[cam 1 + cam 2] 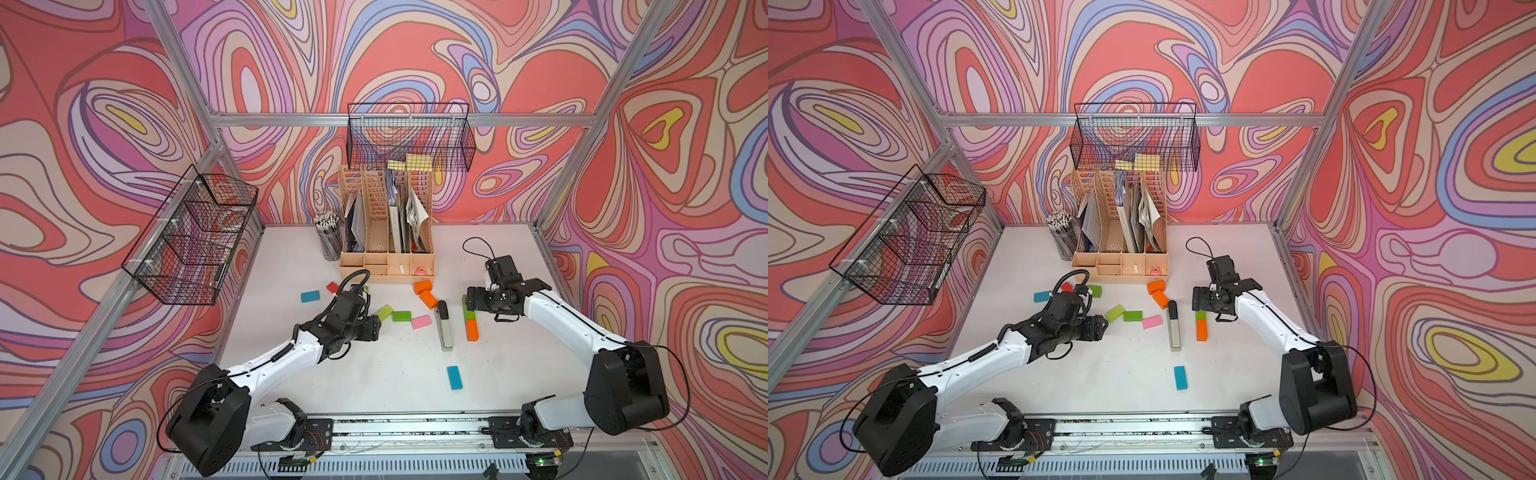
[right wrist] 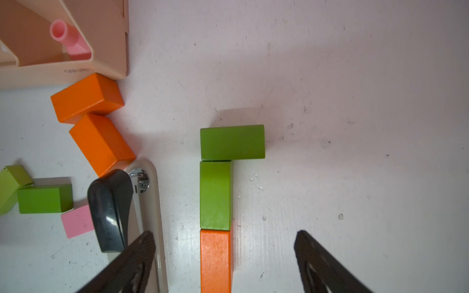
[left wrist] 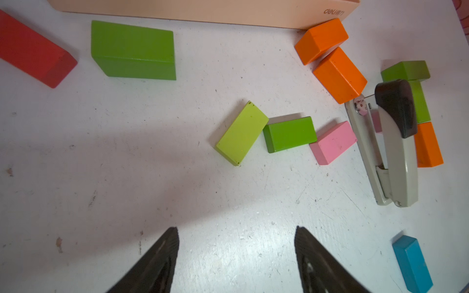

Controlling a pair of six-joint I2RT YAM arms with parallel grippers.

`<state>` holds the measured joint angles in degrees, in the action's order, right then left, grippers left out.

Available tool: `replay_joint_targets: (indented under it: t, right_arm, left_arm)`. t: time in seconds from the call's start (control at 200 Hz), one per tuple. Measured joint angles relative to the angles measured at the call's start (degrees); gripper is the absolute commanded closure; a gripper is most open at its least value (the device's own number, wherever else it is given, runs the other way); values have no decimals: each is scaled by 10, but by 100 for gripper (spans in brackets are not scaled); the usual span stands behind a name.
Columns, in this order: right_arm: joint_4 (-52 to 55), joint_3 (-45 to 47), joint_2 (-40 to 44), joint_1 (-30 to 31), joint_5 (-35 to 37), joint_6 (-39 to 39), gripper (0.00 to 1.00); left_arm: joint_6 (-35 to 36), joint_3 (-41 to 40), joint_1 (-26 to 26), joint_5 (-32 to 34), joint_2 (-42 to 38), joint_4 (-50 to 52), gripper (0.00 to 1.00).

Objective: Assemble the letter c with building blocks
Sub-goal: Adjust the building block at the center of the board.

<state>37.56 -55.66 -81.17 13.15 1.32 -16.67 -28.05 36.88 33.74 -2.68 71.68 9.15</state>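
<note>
Three-brick row (image 2: 215, 195), orange end between jaws of spread right claw (image 2: 225, 231); left claw (image 3: 236, 227) released, lime brick (image 3: 242, 133) ahead.

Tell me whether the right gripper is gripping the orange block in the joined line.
No, the right gripper has its jaws wide apart, with a clear gap between each finger and the orange block.

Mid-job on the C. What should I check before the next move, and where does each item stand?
1. Left gripper empty, jaws apart: ok.
2. Right gripper empty, jaws apart: ok.
3. Letter c complete: not ok; only three bricks joined.
4. Stapler apart from those bricks: ok.
5. Lime brick free of neighbours: not ok; touches green brick.
</note>
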Motion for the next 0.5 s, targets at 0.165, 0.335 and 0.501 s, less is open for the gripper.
replay_joint_targets:
  t: [0.165,0.335,0.501]
  right_arm:
    - [3,3,0,0,-6,10,7]
    - [2,3,3,0,-23,12,7]
    - [2,5,12,0,-27,12,5]
  left_arm:
    - [0,0,0,4,0,1,27]
    - [0,0,0,6,-1,0,27]
    - [0,0,0,12,-16,0,27]
